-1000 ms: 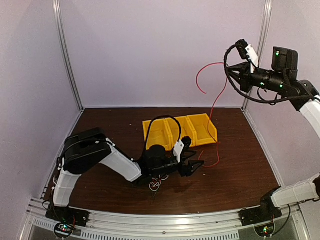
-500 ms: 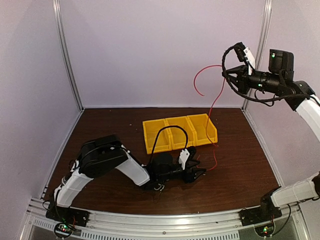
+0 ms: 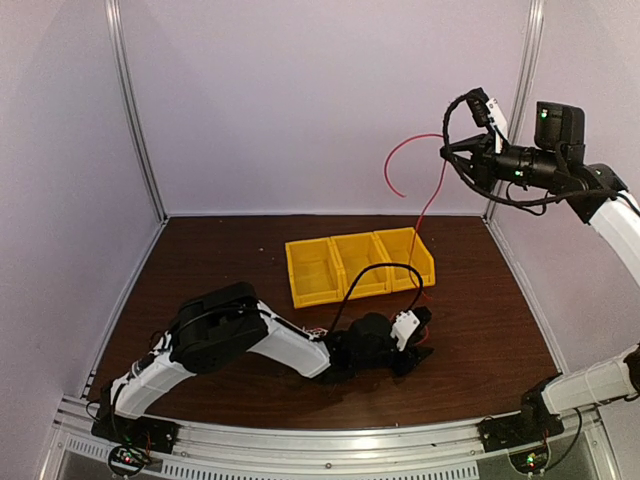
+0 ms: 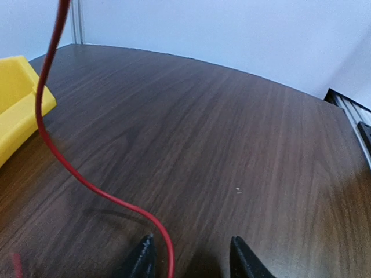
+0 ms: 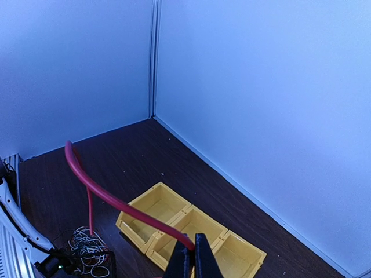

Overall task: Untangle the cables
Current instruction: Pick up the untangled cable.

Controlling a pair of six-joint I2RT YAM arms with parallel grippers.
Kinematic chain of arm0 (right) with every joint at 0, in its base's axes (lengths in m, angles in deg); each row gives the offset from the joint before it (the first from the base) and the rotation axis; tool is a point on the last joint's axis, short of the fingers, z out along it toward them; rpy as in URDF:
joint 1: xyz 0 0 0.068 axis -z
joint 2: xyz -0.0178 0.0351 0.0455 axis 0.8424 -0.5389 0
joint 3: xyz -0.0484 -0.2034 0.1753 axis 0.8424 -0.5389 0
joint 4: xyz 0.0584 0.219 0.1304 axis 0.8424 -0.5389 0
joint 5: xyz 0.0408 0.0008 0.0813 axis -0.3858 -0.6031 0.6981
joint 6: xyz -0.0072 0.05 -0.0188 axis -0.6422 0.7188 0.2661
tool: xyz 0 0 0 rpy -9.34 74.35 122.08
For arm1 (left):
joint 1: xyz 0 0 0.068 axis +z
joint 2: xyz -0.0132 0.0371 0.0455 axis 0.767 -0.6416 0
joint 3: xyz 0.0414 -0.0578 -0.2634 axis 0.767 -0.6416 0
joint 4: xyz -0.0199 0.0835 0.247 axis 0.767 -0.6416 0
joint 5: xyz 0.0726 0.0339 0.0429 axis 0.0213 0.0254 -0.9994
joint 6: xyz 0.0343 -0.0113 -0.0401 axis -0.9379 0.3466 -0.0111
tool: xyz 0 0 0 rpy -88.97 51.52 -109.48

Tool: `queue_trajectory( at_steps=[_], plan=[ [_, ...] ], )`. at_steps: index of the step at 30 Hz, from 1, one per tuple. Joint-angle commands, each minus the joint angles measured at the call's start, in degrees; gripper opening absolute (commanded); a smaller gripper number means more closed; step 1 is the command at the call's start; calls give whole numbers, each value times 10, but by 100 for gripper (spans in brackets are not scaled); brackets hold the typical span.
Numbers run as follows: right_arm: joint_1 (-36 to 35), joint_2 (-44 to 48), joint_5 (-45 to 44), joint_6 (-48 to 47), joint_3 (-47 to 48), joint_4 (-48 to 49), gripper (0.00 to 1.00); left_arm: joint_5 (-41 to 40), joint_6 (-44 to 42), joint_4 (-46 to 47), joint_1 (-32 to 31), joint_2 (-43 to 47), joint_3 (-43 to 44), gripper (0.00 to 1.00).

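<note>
Holds the red cable [image 3: 428, 203] pinched in the right gripper [image 3: 447, 150], jaws clenched tight on it, high at 2 o'clock in the overhead view and well above the tabletop [image 3: 200, 260]. Keeps that hold almost where it was a second ago. Lets the cable hang down past the 3 o'clock end of the yellow bin [image 3: 310, 275] to the wood at about 5 o'clock.

Has meanwhile swept the left gripper [image 3: 420, 345] low across the tabletop, from 6 o'clock towards 5 o'clock, away from the clump and over to that lower stretch. Has also drawn the left jaws in from wide to roughly half apart.

Shows, from the left wrist, the red cable [image 4: 69, 168] snaking in from 11 o'clock and ending in the gap between the two fingertips, close against the one at 7 o'clock. Not yet clamped: jaws closing around it, with space left on the other side.

Leaves the other cables as a clump [image 5: 87, 249] of white, red and black wire on the tabletop, at 7 o'clock in the right wrist view, beside the left arm and short of the bin.

Points to a second grip about to land on the red cable, so that it can be held at two places and drawn clear of the clump. Cannot tell whether its lower end is free of the tangle yet.
</note>
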Motion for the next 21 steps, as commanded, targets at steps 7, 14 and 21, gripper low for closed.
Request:
queue_trajectory(
  at_steps=[7,14,21],
  plan=[
    [4,4,8,9,16,11,0,-76,-21,-69,5,-9,21,16],
    [21,13,-29,-1,23,5,0,-108,-39,7,6,80,-71,0],
    [40,15,-63,-3,16,13,0,-87,-42,69,5,203,-160,0]
  ],
)
